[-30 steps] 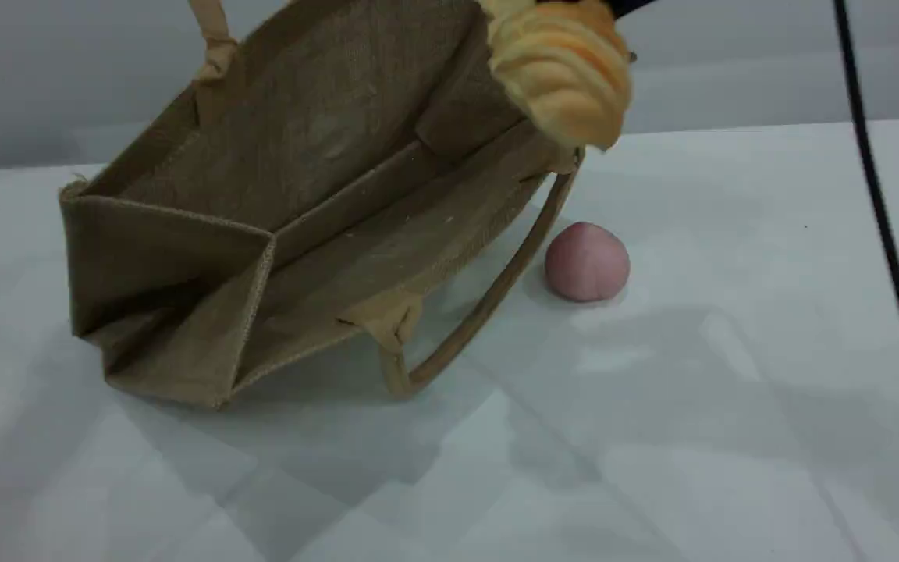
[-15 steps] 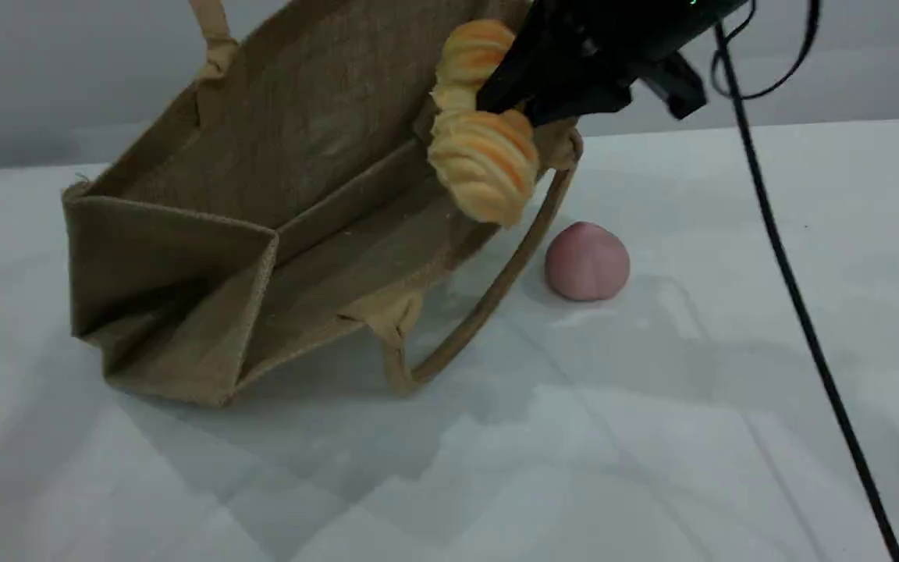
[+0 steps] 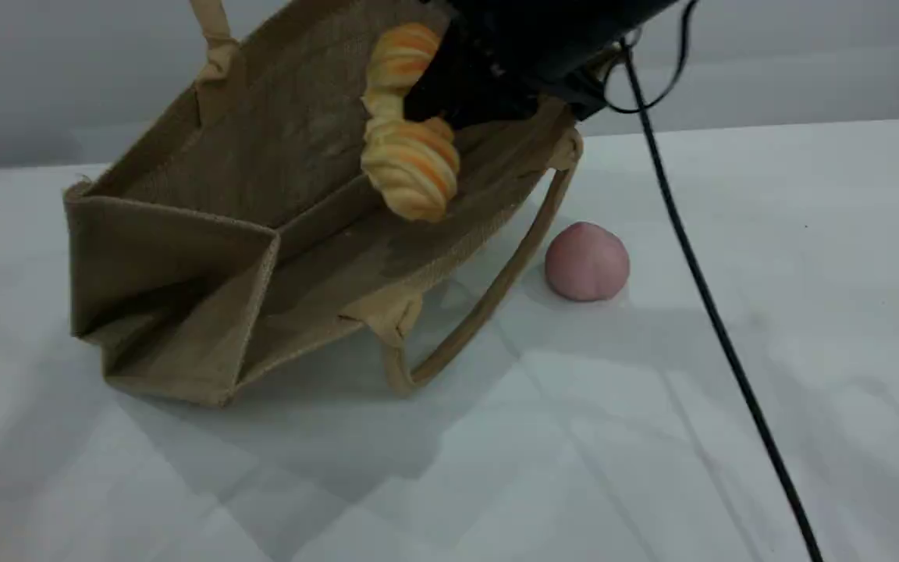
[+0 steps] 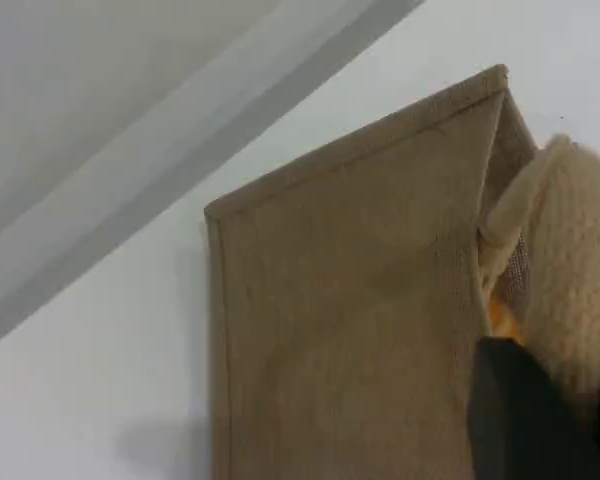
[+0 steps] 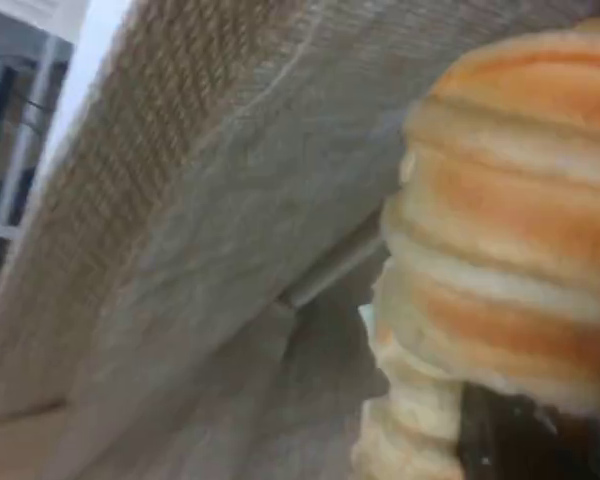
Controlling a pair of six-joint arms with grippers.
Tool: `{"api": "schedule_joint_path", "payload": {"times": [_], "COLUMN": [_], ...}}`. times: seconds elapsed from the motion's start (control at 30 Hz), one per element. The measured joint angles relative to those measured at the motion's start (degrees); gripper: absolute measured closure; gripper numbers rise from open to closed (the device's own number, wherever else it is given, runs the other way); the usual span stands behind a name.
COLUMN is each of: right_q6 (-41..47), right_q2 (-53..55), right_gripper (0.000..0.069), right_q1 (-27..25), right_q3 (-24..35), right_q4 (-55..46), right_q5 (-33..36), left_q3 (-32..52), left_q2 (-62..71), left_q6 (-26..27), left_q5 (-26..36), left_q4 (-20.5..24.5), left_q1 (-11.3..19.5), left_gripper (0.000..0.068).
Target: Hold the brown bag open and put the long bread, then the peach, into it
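The brown bag (image 3: 293, 179) lies tilted on its side with its mouth wide open toward the camera. Its upper handle (image 3: 211, 31) runs up out of the scene view. In the left wrist view, my left gripper (image 4: 565, 410) is shut on that beige handle (image 4: 570, 250), beside the bag's outer wall (image 4: 350, 300). My right gripper (image 3: 449, 105) is shut on the long bread (image 3: 410, 160), which hangs inside the bag's mouth, just above the lower wall. The bread (image 5: 510, 250) fills the right wrist view against the jute. The peach (image 3: 587, 261) rests on the table right of the bag.
The bag's lower handle (image 3: 481, 312) loops out over the white table (image 3: 652, 429) toward the peach. A black cable (image 3: 715, 328) hangs from the right arm and crosses the right side of the scene down to the bottom edge.
My right arm has carried the bread left and down, from beside the bag's right edge into its open mouth. The bag and the peach have stayed put.
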Motion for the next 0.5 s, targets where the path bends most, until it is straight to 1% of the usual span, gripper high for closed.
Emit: {"api": "schedule_joint_path", "payload": {"times": [0.13,0.23,0.33,0.37,0.43,0.5], "right_q6": [0.0,-0.61,-2.82,-3.62,-5.6,-6.59], "right_q2": [2.16,2.22,2.22,2.22,2.22,2.22], "right_gripper": [0.0627,0.0627,0.0619,0.0608,0.0562,0.0483], "right_q1": [2.65,4.27,5.77,6.23,6.44,6.44], "right_q3": [-2.43,-2.49,-2.49,-2.49,-2.49,-2.49], "right_q4": [-4.35,-7.07,-7.74,-7.69,-7.37,-6.02], "right_q5": [-3.08,-7.19,-11.24,-11.96,-12.41,-12.09], "left_q3": [0.0,0.0,0.0,0.0,0.0,0.0], "left_q2": [0.0,0.0,0.0,0.0,0.0,0.0], "left_q6": [0.0,0.0,0.0,0.0,0.0,0.0], "left_q5": [0.0,0.0,0.0,0.0,0.0,0.0], "left_q4": [0.0,0.0,0.0,0.0,0.0,0.0], "left_q1": [0.0,0.0,0.0,0.0,0.0,0.0], "left_gripper": [0.0596,0.0596,0.0596,0.0596,0.0596,0.0596]}}
